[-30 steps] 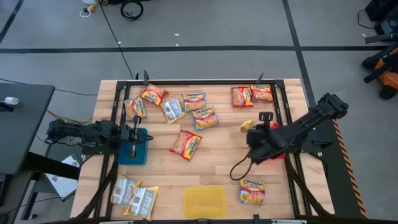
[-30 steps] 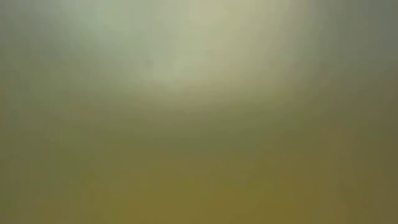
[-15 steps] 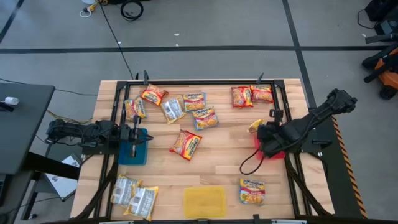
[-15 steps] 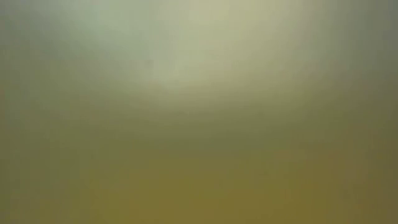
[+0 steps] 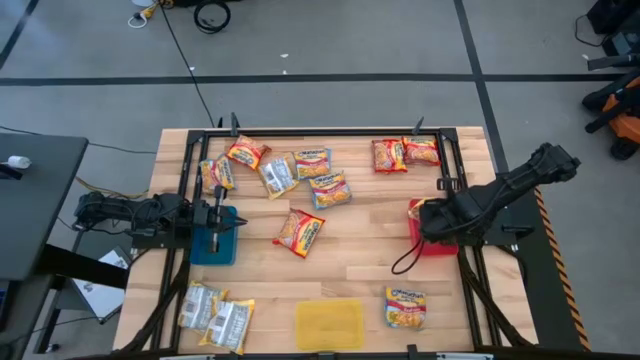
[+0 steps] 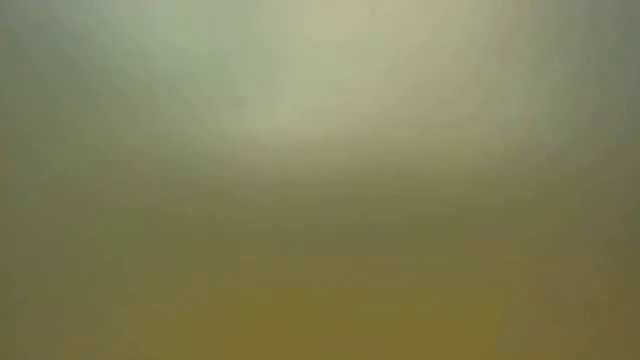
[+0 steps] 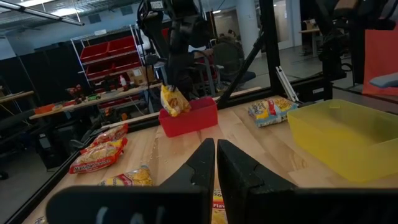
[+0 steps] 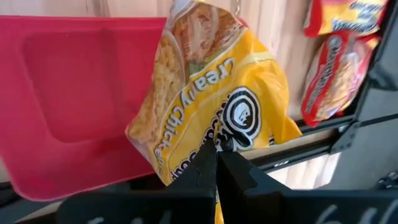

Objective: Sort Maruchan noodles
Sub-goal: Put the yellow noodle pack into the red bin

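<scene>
While the right gripper [image 8: 216,163] is pinched closed on a yellow packet [image 8: 217,93], that packet hangs from the fingertips above the red tray [image 8: 68,93] at the table's right edge; the left wrist view shows the same packet dangling just over the tray's near rim, and from overhead the red tray [image 5: 417,242] is largely covered by the arm. Left gripper [image 5: 216,218], fingers closed on nothing, waits over the blue tray [image 5: 205,250] on the left side of the table [image 5: 360,265].

Remaining packets, as seen from above:
- far left cluster: red-orange packet [image 5: 246,152], yellow-orange packet [image 5: 217,173], silvery packet [image 5: 278,175], and two more orange ones [image 5: 313,161] [image 5: 329,189], lying close together, some overlapping
- far right: two red-orange packets [image 5: 390,155] [image 5: 422,150] side by side, touching
- centre: one red-orange packet [image 5: 299,232], lying apart from the rest
- near left corner: two silvery packets [image 5: 203,303] [image 5: 229,324], overlapping
- near right: one orange packet [image 5: 406,306] with a blue band, just beside the yellow tray [image 5: 329,324]

Yellow tray sits at the middle of the near edge. The low view gives only a blur, nothing to be told from it
</scene>
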